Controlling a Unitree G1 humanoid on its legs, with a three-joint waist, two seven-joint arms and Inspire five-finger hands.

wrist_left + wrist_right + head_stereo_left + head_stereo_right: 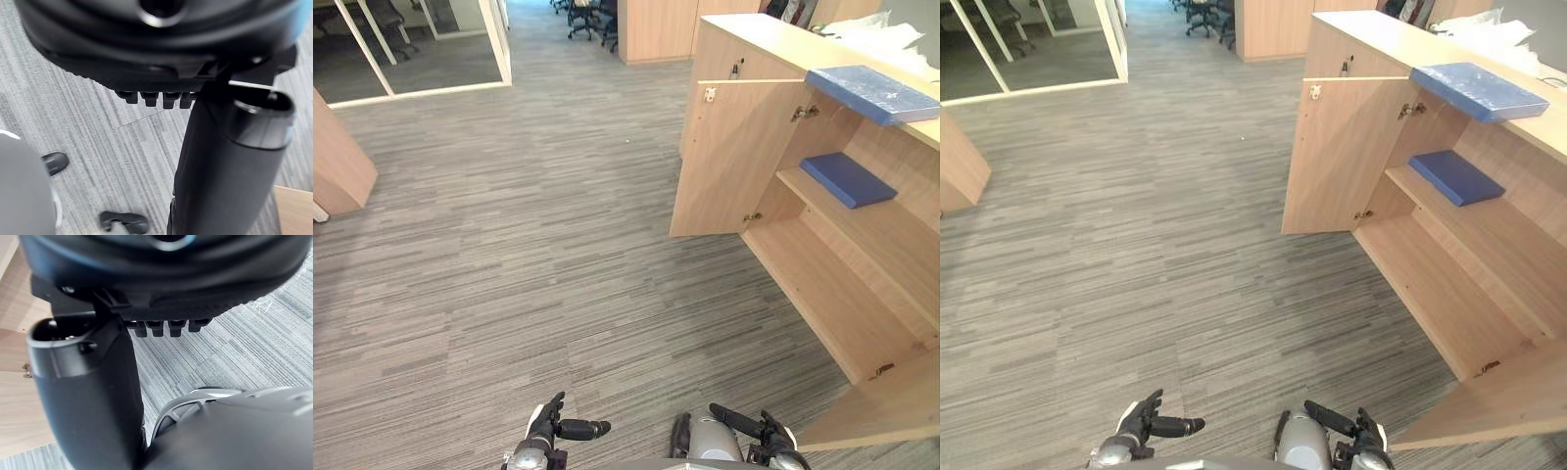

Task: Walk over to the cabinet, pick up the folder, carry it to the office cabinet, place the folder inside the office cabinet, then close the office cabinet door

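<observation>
We're looking down over a wide stretch of grey striped carpet [529,225], and the office cabinet [901,235] stands open along the right. Its far door [734,162] is swung right out towards the room. The near door [886,406] also stands open, down by the lower right corner.

Two blue pieces are in play. A light blue folder [873,93] lies flat on the cabinet top, with its front edge jutting out over the opening. Just below it, a dark blue folder [847,179] lies flat on the upper shelf inside, towards the far end. The lower shelf beneath is bare wood.

The left hand [546,427] sits low at the bottom edge, well away from the cabinet. Its thumb sticks out sideways and its fingers [149,98] run straight in a row, with nothing in its grasp. The right hand [771,443] sits low beside it, nearer the open door. Its fingers [168,326] are likewise stretched out, and it's empty too.

Far back, white sheets [876,39] lie crumpled on the cabinet top, a glass partition [421,49] stands at upper left, and office chairs [587,20] cluster in the distance.
</observation>
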